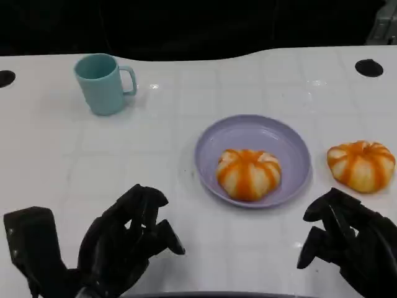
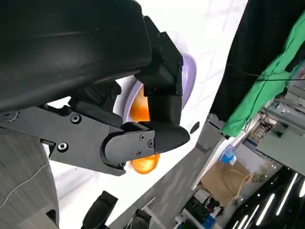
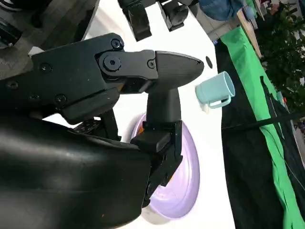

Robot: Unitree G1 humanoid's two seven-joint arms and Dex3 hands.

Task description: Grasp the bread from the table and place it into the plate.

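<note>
Nearest you, at the table's front edge, your left hand (image 1: 127, 239) hovers low with its fingers curled loosely inward and nothing in them. Your right hand (image 1: 347, 239) sits at the opposite front corner, fingers bent but apart, also holding nothing. Both hands are clear of the food.

Just beyond the right hand, one orange-and-white striped bread (image 1: 361, 165) (shaped like a small pumpkin) rests on the white table (image 1: 124, 161), close beside the plate's right rim but not touching it. It is the nearer of the two to your right hand.

Between the hands and a little further out, the lilac plate (image 1: 291, 146) lies flat on the table. A second striped bun (image 1: 248, 174) sits inside it, toward the front part of the dish.

From your left wrist view, past the black fingers (image 2: 157, 119), you can make out the plate's rim (image 2: 188, 71) and orange patches of bread (image 2: 143, 164) beyond it. From your right wrist view, the plate (image 3: 183, 186) shows under the hand's fingers (image 3: 164, 114), with the mug (image 3: 215, 90) further off.

Farthest out, at the back left of the table, the teal mug (image 1: 102, 84) stands upright, handle turned toward the right, well apart from everything else. Two dark round holes (image 1: 369, 67) mark the table's far corners.
</note>
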